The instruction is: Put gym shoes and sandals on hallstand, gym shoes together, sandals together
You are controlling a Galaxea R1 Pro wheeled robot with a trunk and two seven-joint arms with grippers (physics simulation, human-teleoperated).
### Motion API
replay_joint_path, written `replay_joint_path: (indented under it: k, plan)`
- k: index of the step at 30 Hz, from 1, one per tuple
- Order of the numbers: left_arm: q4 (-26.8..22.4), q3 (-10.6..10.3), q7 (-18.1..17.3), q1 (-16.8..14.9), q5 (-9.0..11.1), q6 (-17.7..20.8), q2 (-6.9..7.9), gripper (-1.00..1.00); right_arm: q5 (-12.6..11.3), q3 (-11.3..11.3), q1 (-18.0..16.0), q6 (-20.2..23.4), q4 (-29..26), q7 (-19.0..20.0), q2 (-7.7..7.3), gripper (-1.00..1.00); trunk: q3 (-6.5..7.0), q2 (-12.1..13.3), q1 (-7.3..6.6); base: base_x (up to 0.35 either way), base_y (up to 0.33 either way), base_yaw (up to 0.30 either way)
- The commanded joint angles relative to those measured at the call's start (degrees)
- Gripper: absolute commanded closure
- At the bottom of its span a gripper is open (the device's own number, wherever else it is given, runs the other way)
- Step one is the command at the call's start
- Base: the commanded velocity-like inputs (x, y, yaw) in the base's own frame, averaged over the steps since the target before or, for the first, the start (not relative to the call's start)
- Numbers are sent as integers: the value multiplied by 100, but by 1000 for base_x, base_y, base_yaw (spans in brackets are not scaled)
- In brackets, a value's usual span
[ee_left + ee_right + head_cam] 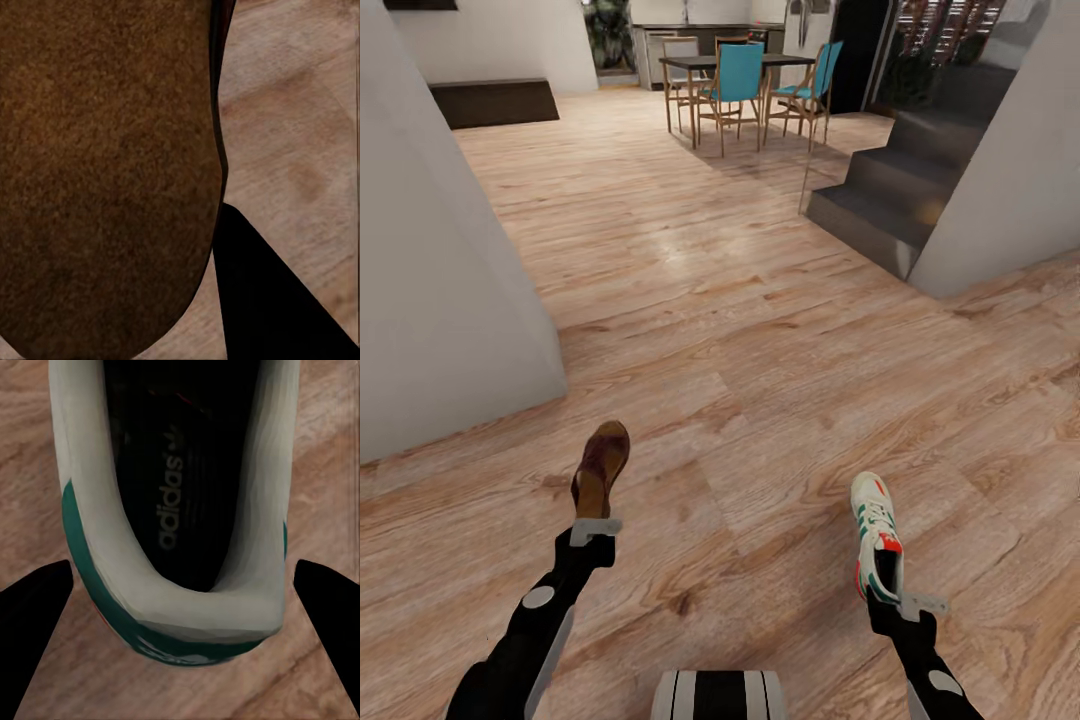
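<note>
My left gripper (595, 522) is shut on a brown sandal (601, 463), held on edge above the corridor floor (760, 330) with its toe pointing away. In the left wrist view the sandal's suede sole (105, 172) is close up, with one black finger (262, 300) beside it. On the other side, my right gripper (902, 598) is shut on the heel of a white gym shoe (878, 528) with green stripes and a red-orange tab. Seen from the right wrist, the shoe's heel collar (187, 607) sits between two black fingers (34, 615). The hallstand is out of view.
A white wall corner (440, 300) juts in on the left. Grey stairs (890, 190) and a white wall (1010, 180) stand at the right. Far ahead are a dining table (735, 62) with teal chairs and a dark low bench (495, 100). Open wood floor runs between.
</note>
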Motion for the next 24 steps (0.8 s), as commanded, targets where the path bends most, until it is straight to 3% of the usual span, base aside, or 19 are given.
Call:
replay_joint_path:
  k: [1,8,12,14,20,23,24]
  plan:
    - [-1,7,-18,83,-38,-74,4,100,15,-50,-4,-25,3,57,-6,100,28,0,-3,0,0,-106]
    - [67,25,-12,455,-33,-267,30,100,22,-49,3,-35,-4,54,-36,100,242,10,-21,0,0,-108]
    - [258,109,-2,671,-21,-457,41,100,20,-50,27,-43,-63,50,-239,100,365,15,-32,0,0,-109]
    - [498,212,-10,736,-14,-779,39,100,7,-55,95,-48,-77,51,-372,100,426,18,-37,0,0,-109]
    - [1231,315,-33,791,14,-1741,36,100,-11,-72,418,-132,-81,31,-455,100,611,26,-52,0,0,-109]
    - [1410,328,-31,879,24,-2017,32,100,-12,-73,600,-393,-70,32,-454,100,703,30,-60,0,0,-106]
    - [1421,351,-34,1044,52,-2139,14,100,-9,-69,758,-702,-54,37,-434,100,734,31,-62,0,0,-104]
